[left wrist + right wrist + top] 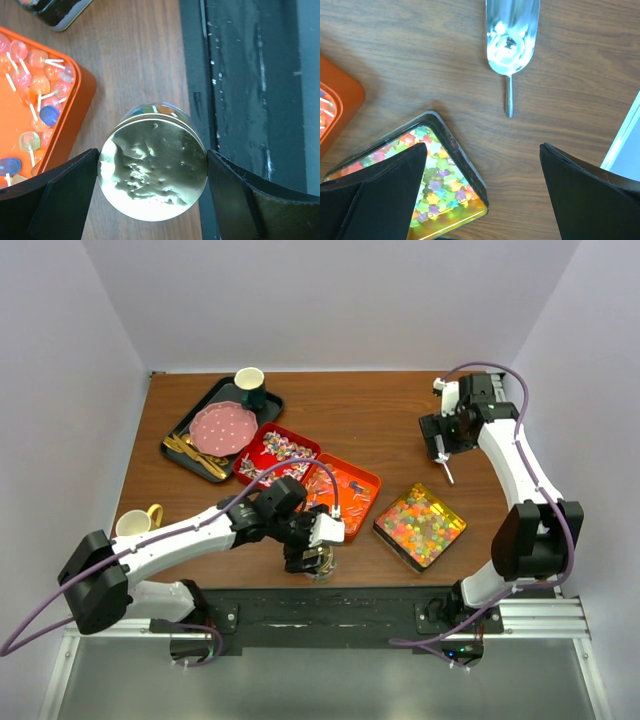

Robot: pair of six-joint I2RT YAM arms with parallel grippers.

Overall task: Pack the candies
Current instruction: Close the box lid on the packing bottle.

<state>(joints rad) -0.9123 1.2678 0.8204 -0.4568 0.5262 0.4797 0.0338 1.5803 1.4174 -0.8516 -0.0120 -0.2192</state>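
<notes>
Candies lie in three containers: twist-wrapped ones in a red tray (277,452), stick-mounted ones in an orange tray (345,490), and colourful jelly pieces in a gold tin (421,525). At the table's near edge stands a glass jar (155,109) capped by a round gold lid (150,175). My left gripper (318,558) reaches down over it, and its fingers (70,195) press both sides of the lid. My right gripper (440,440) hovers open at the far right with nothing between its fingers. Below it lie a silver scoop (512,40) and the tin's corner (435,180).
A black tray (200,415) at the back left carries a pink plate (221,427), gold cutlery and a dark cup (250,385). A mug with a yellow handle (135,523) stands at the near left. A black mounting rail (250,75) runs right beside the jar.
</notes>
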